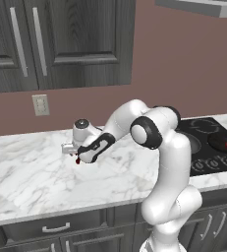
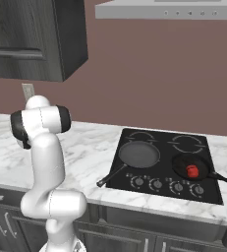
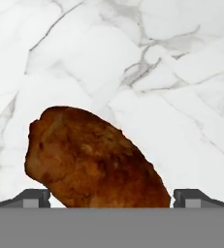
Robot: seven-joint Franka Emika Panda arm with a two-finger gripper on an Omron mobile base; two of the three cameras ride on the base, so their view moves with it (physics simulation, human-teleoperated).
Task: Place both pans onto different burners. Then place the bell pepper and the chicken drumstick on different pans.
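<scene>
1. Your jaws stand wide, one tip on each side of the chicken drumstick, which lies on the white marble desk well to the left of the cooktop. Nothing is held yet.
2. The drumstick lies slanted across the gap in the hand view, bulbous and uneven. If you close at this angle, I judge the tips may catch a sloped flank and the meat could squirt sideways or roll out.
3. If the tips sit too high when you close, they may pinch only the upper curve and the piece could slip during the long carry to the cooktop.
4. The carry itself is a risk: the arm is folded far left, so a wide swing is needed, and a loose hold could drop the meat on the desk short of a pan.
5. The smaller pan already holds the bell pepper; releasing there would put both foods together. Aim for the wide grey pan on the front left burner.
6. The hand view gives you the drumstick's lie between the tips. The left base view shows the gripper low over the desk. The right base view alone lays out both pans and the burners clearly.
</scene>
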